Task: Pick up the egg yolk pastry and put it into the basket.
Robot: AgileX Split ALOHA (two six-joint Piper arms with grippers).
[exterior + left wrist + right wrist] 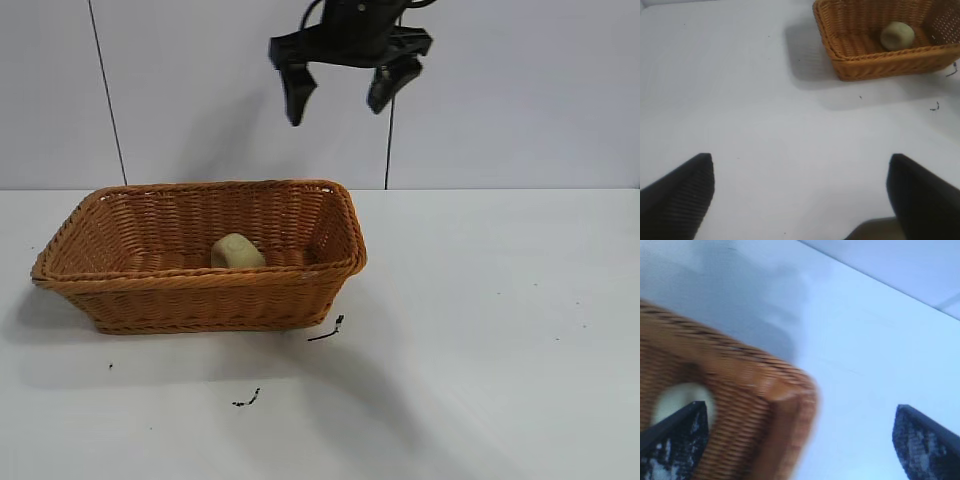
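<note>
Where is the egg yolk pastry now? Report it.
In the exterior view, the egg yolk pastry lies inside the basket, near its middle, left of centre on the table.

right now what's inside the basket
The egg yolk pastry lies alone on the floor of the basket, roughly central. Its underside and the floor behind the near wall are hidden.

No readable text

Nothing is showing any lettering, label, brand, number or sign; the basket (200,290), the pastry (236,251) and the table (500,330) are all bearing none.
</note>
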